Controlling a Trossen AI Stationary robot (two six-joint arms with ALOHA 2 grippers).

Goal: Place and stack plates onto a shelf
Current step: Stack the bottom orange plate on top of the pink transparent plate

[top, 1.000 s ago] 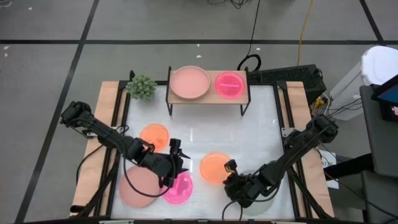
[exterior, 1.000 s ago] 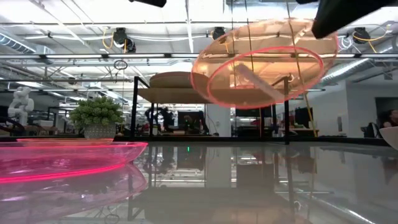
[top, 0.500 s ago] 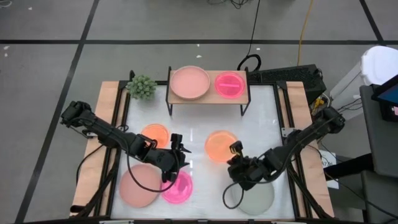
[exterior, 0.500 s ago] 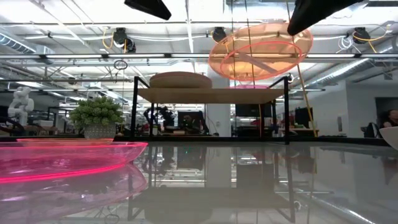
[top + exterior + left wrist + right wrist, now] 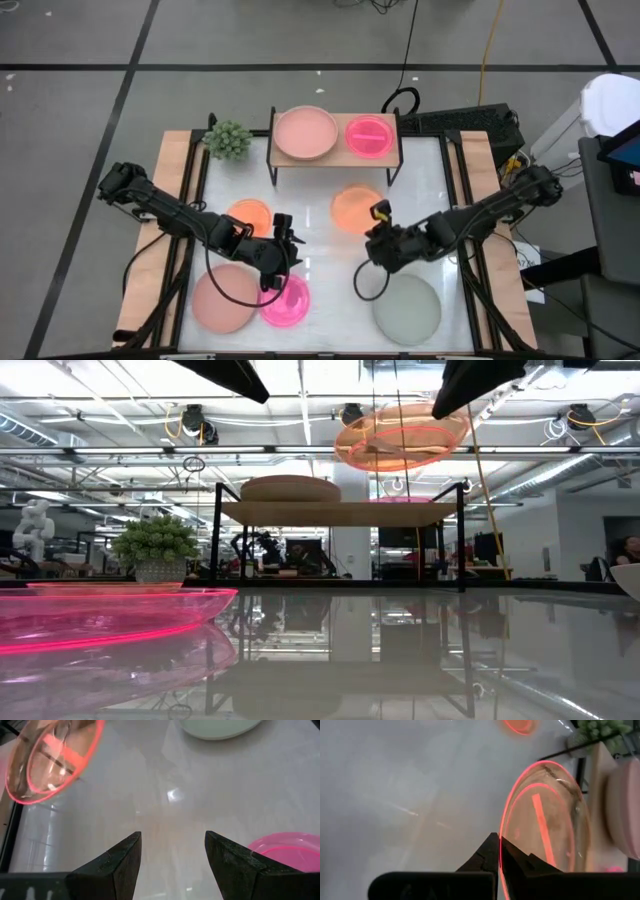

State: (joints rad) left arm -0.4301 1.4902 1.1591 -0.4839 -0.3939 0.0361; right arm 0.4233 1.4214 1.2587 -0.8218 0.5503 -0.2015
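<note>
High view: right claw, clamped on the orange plate, has carried it from counter's front up toward the shelf; left claw waits, fingers apart. Low view: plate now above shelf height. Right wrist: rim pinched tight. Prob. stacks onto the magenta plate next.

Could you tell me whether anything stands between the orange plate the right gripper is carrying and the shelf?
Nothing visible does. The right gripper holds the orange plate above bare table, just short of the shelf, whose board already bears a large pink plate and a magenta plate.
</note>
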